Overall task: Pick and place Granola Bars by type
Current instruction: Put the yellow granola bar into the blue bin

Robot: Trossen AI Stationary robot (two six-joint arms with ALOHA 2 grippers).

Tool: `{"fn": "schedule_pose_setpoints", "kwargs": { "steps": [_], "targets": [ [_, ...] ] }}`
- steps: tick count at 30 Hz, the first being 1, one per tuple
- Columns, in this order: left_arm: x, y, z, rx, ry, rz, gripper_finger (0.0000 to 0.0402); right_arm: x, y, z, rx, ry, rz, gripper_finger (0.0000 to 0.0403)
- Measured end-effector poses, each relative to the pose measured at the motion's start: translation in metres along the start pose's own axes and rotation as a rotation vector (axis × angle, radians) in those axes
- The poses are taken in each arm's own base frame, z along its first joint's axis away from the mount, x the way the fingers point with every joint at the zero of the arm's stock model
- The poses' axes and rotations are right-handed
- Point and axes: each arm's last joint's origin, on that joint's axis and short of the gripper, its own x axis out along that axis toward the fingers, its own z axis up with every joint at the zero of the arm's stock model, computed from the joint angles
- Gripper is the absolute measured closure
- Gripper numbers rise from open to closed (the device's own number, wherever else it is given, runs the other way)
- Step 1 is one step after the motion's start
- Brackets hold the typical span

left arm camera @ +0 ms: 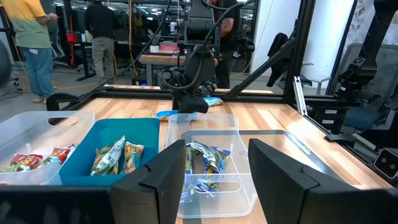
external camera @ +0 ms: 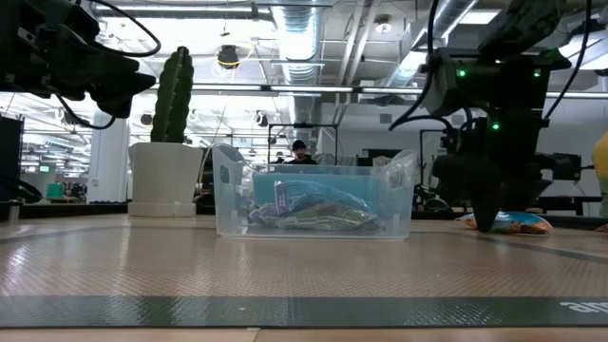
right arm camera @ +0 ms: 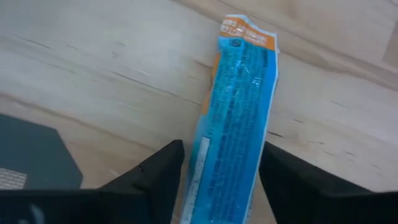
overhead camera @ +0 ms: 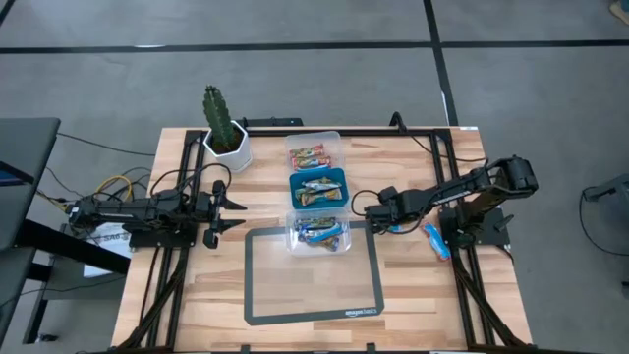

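Three tubs stand in a row at the table's middle: a far clear tub (overhead camera: pixel 313 152) with red-and-green bars, a blue tub (overhead camera: pixel 319 187) with brown-gold bars, and a near clear tub (overhead camera: pixel 319 234) with blue bars. My right gripper (right arm camera: pixel 222 149) is open and low over the table to the right of the tubs. Its fingers stand on either side of a blue bar (right arm camera: pixel 239 106) that lies flat on the wood. Another blue bar (overhead camera: pixel 435 239) lies farther right. My left gripper (overhead camera: pixel 231 211) is open and empty to the left of the tubs. My right gripper's fingers (right arm camera: pixel 163 174) come from above and stand along both long sides of the blue bar, near one of its ends (right arm camera: pixel 217 186). The bar lies flat on the table. I cannot tell whether the fingers touch it.
A dark-framed mat (overhead camera: pixel 314 285) lies on the near half of the table, its right edge close to my right gripper. A potted cactus (overhead camera: pixel 226 138) stands at the far left. Black frame rails run along the table's sides. People stand in the room beyond the table.
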Motion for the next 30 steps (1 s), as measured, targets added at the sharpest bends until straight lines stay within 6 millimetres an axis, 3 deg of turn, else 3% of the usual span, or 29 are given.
{"fn": "schedule_pose_setpoints", "kwargs": {
  "steps": [7,12,18,30],
  "targets": [
    [0.0,0.0,0.0,0.0,0.0,0.0,0.0233,0.0,0.002,0.001,-0.005,-0.007,0.022,0.0296],
    [0.0,0.0,0.0,0.0,0.0,0.0,0.0233,0.001,0.004,0.001,-0.03,-0.012,0.036,0.0335],
    [0.0,0.0,0.0,0.0,0.0,0.0,0.0233,-0.004,0.003,0.003,-0.023,-0.058,0.071,0.0345],
    [0.0,0.0,0.0,0.0,0.0,0.0,0.0233,-0.05,-0.008,0.021,0.071,-0.387,0.22,0.0345]
  ]
}}
